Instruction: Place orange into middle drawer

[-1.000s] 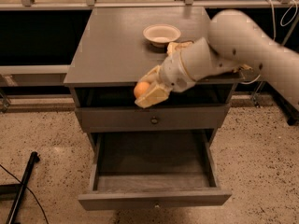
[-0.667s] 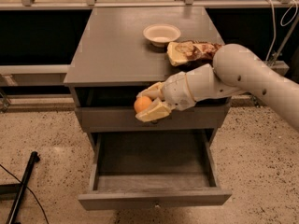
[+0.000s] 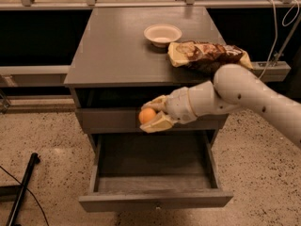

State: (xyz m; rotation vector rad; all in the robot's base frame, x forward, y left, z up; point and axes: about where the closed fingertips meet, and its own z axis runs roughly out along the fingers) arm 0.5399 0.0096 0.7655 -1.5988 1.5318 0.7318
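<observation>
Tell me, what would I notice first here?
The small round yellow-orange fruit, clamped in the jaws of the robot's gripper, in front of the upper grey drawer. Below, the wide grey wooden drawer gapes open; a white bowl and crinkly brown snack bag sit on the grey cabinet top.

Matt grey on the cabinet point(image 3: 117, 51), top and front alike, and the same grey on the middle drawer point(image 3: 155, 200) standing open at the cabinet's foot. Plain, unmarked yellow-orange on the orange point(image 3: 147, 115), clasped in the cream-white gripper point(image 3: 146, 117) just in front of the cabinet's upper drawer. Glossy white with small dark dots along the arm point(image 3: 244, 93) at the cabinet's right. Pale cream on the bowl point(image 3: 162, 33) at the back of the cabinet top. Mottled brown with a yellowish-cream end on the bag point(image 3: 207, 55) near the cabinet top's right edge. Beige with dark and light speckles across the floor point(image 3: 42, 135) around the cabinet. Black on the rod point(image 3: 21, 187) left of the cabinet.
</observation>
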